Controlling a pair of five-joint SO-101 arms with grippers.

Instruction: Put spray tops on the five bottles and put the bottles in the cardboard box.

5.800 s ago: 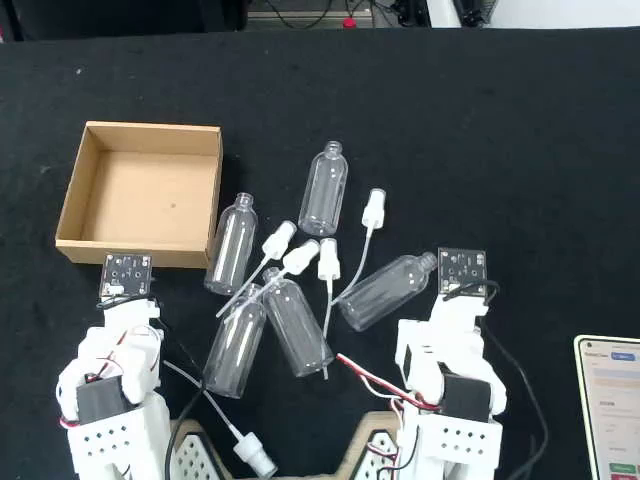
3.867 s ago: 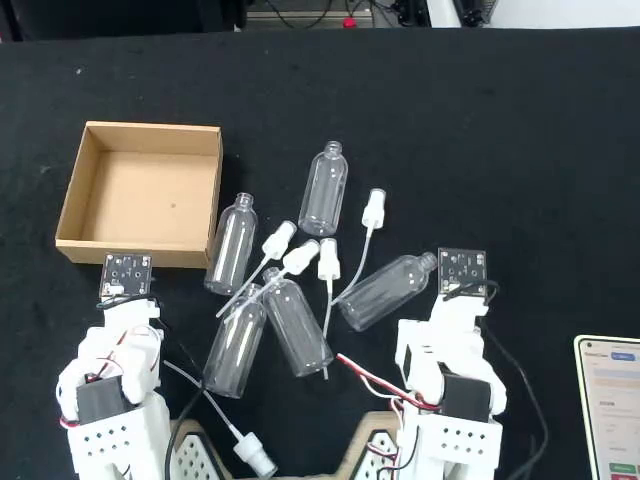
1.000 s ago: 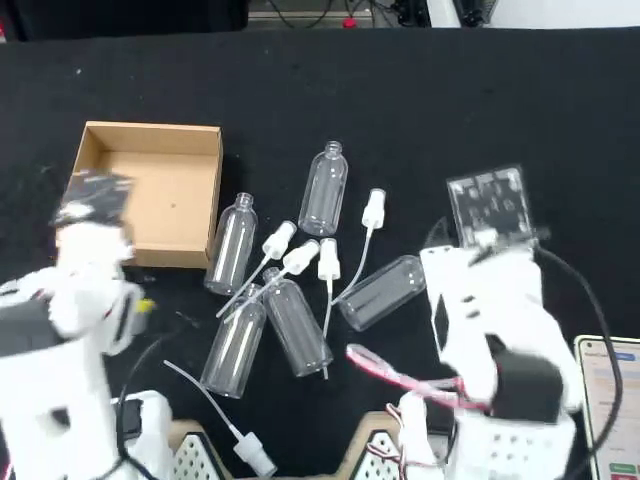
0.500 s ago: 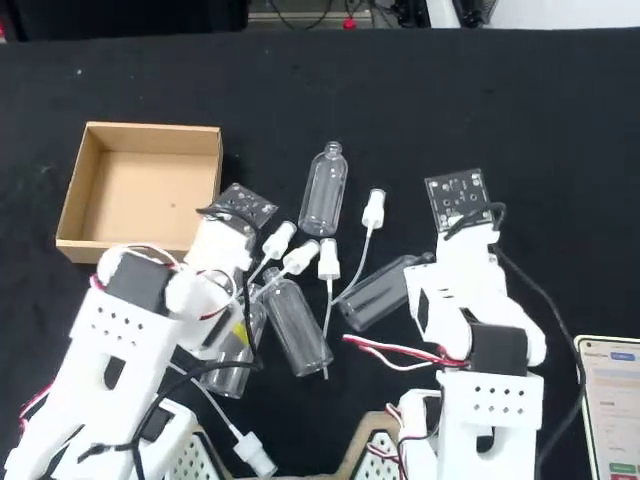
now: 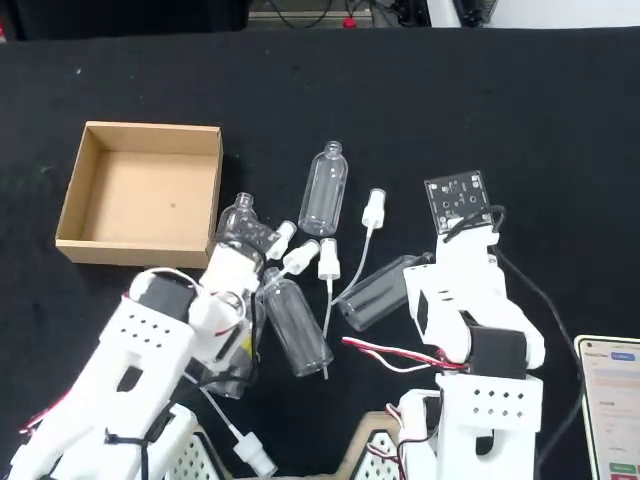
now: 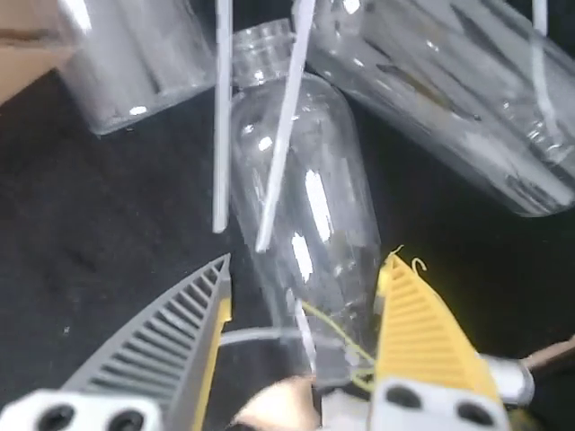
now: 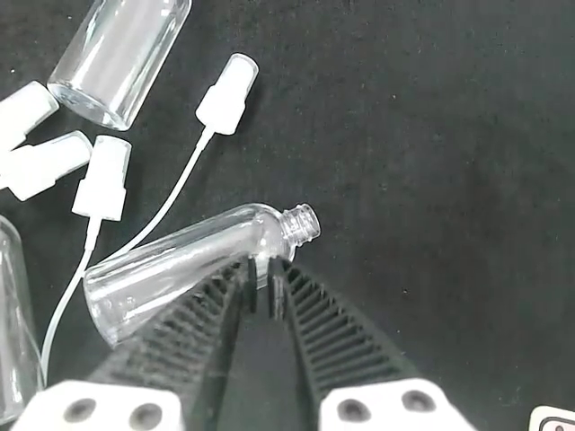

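Observation:
The open cardboard box [image 5: 140, 195] sits at the left with nothing in it. Several clear uncapped bottles lie loose beside it, among them one [image 5: 324, 188] farthest back and one [image 5: 295, 325] in the middle. White spray tops [image 5: 373, 208] [image 5: 328, 260] lie between them. My left gripper [image 6: 305, 269] is open, its jaws either side of a bottle [image 6: 296, 180] crossed by two white dip tubes. My right gripper [image 7: 262, 269] is shut, its tips just over the shoulder of another lying bottle [image 7: 180, 265], with nothing in it. The right arm [image 5: 460, 290] covers part of that bottle [image 5: 375, 295].
One more spray top [image 5: 255, 460] lies at the near edge between the arm bases. A tablet [image 5: 610, 400] sits at the right edge. Red and black cables trail near the right base. The black table stretches bare behind and right of the bottles.
Both arms swung from their rest poses out over the bottles. In the last half second the left arm shifted right and lower over its bottle; the right arm hardly moved.

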